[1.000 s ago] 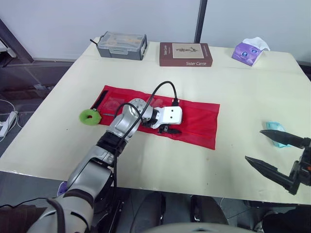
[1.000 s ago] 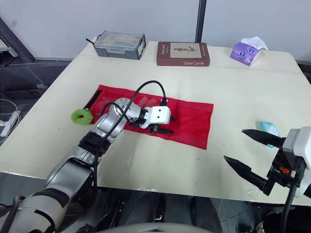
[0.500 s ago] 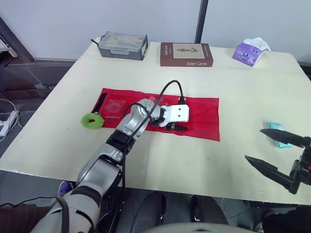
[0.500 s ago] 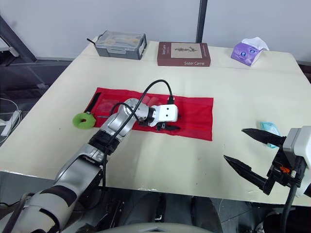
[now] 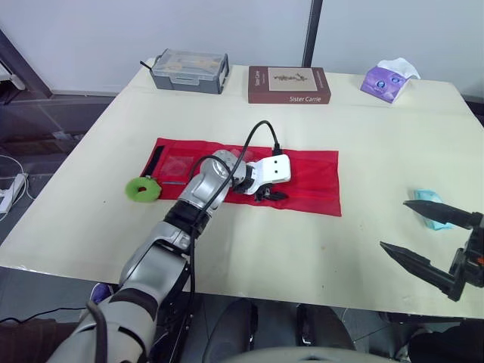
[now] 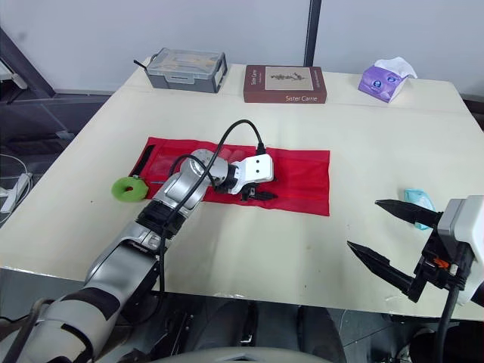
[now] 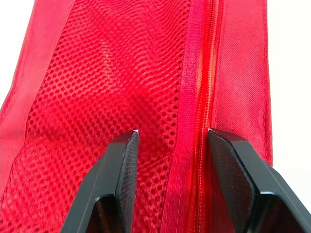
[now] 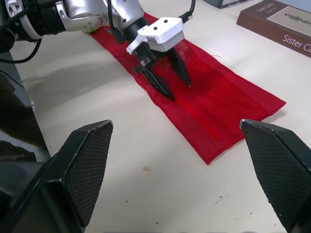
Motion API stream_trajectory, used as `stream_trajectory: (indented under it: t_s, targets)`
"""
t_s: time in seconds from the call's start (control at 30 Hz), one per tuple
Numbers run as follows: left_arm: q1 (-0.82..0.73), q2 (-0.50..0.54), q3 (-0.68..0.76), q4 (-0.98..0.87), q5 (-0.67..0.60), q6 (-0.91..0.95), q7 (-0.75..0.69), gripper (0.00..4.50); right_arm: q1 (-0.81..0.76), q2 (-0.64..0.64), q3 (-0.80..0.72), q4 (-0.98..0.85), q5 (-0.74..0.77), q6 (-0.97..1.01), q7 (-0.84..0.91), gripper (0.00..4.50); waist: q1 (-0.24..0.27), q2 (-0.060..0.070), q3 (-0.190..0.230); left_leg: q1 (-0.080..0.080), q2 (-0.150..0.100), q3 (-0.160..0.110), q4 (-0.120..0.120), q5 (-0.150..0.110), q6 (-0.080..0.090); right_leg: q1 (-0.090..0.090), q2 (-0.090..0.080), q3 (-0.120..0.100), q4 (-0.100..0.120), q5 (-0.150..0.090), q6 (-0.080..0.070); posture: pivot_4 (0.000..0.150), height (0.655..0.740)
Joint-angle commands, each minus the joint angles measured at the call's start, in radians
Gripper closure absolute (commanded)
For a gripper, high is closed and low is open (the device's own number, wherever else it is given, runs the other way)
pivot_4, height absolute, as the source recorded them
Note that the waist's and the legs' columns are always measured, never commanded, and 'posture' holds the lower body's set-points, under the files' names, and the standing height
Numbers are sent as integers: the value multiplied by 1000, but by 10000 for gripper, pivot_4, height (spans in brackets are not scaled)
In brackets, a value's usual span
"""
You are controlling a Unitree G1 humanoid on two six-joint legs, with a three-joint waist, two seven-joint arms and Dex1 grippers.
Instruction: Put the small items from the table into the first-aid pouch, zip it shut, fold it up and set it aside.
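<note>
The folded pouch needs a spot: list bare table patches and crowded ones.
Bare: between red pouch and book; the table in front of the pouch; between pouch and teal packet. Crowded: mid-pouch under the left gripper; green roll by its left end.

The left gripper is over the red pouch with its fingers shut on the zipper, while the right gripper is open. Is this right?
Not shut: the left wrist view shows the left gripper open over the red pouch, its fingers apart, not closed on the zipper. The right gripper is open.

Bright, even light; soft shadows.
</note>
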Motion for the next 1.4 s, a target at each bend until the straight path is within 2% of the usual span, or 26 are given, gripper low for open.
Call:
stream_trajectory:
  t_s: [0.03,0.3,0.57,0.8,1.4]
  targets:
    - [-42,-13,23,2,-26,13,3,21127,-2,-4,-8,-16,2,-12,-4,0,0,0,0,0,0,0,0,0,0,0,0,0,0,0,0,1500,7400]
    - [-76,-34,39,40,-58,51,-2,21127,5,-1,-13,-21,5,-11,-10,0,0,0,0,0,0,0,0,0,0,0,0,0,0,0,0,1500,7400]
    - [-96,-54,-9,141,-5,-55,52,21127,0,-2,-6,-22,5,-14,-15,0,0,0,0,0,0,0,0,0,0,0,0,0,0,0,0,1500,7400]
    - [-84,-59,-36,166,7,-122,1,21127,4,-2,-11,-24,7,-12,-17,0,0,0,0,0,0,0,0,0,0,0,0,0,0,0,0,1500,7400]
    - [-69,-39,-34,140,-6,-154,-104,21127,21,4,-20,-32,13,-13,-29,0,0,0,0,0,0,0,0,0,0,0,0,0,0,0,0,1500,7400]
